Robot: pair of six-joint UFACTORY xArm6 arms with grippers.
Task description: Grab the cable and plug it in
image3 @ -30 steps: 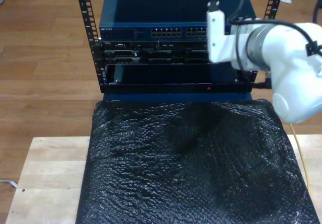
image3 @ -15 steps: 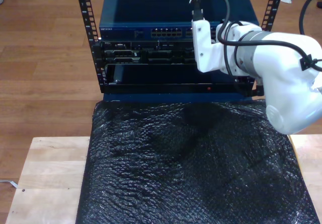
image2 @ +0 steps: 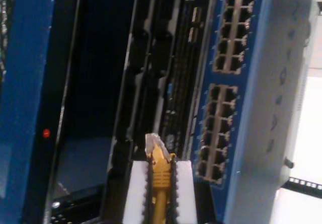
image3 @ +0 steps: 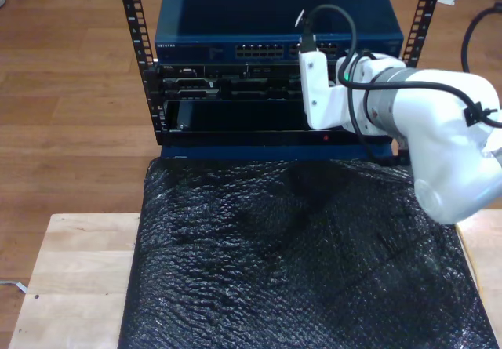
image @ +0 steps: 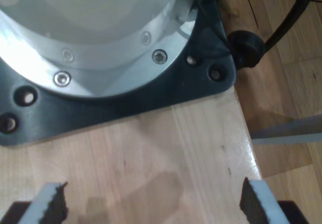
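My second gripper [image2: 160, 194] is clamped on the cable [image2: 159, 176], its plug tip pointing at the rack's black middle unit [image2: 151, 73], beside the blue switch [image2: 236, 83] and its port rows. My first gripper [image: 151, 204] hangs spread apart over bare wooden tabletop [image: 166, 148], near an arm base [image: 100, 48].

The arm [image3: 439, 141] in the exterior view is glossy white, built of fat rounded shells, with a grey metal ring [image3: 382, 102] between two of them. A flat white block [image3: 318, 90] caps the end nearest the ring, and a thick black cable [image3: 333, 19] loops up from that block and back toward the ring. My first tool [image: 151, 201] has pale fingers faced with black ribbed pads [image: 249, 199]. A round silver base [image: 95, 38] sits on a black plate [image: 166, 90] dotted with screws.
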